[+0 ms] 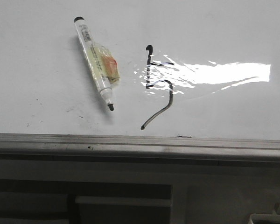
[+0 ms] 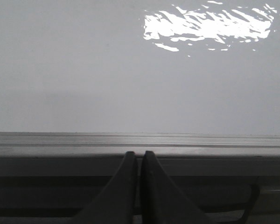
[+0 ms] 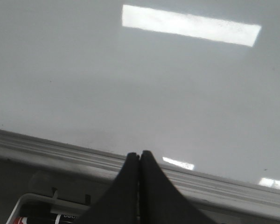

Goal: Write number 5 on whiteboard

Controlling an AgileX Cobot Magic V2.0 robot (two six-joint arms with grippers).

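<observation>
The whiteboard (image 1: pixel 46 56) fills the front view, glossy white with a grey metal edge strip (image 1: pixel 130 142) along its near side. A black hand-drawn number 5 (image 1: pixel 157 86) is on it, with a hooked top and a long greyish tail. A white marker (image 1: pixel 94 63), uncapped with its tip toward the near edge, lies on the board to the left of the 5. Neither gripper shows in the front view. My left gripper (image 2: pixel 138 154) is shut and empty over the edge strip. My right gripper (image 3: pixel 139 154) is shut and empty, also at the board's edge.
A bright light reflection (image 1: pixel 224 73) glares on the board right of the 5. Grey cabinet panels (image 1: pixel 130 196) lie below the edge strip. A white tray (image 3: pixel 37 210) holding a dark marker shows under my right gripper.
</observation>
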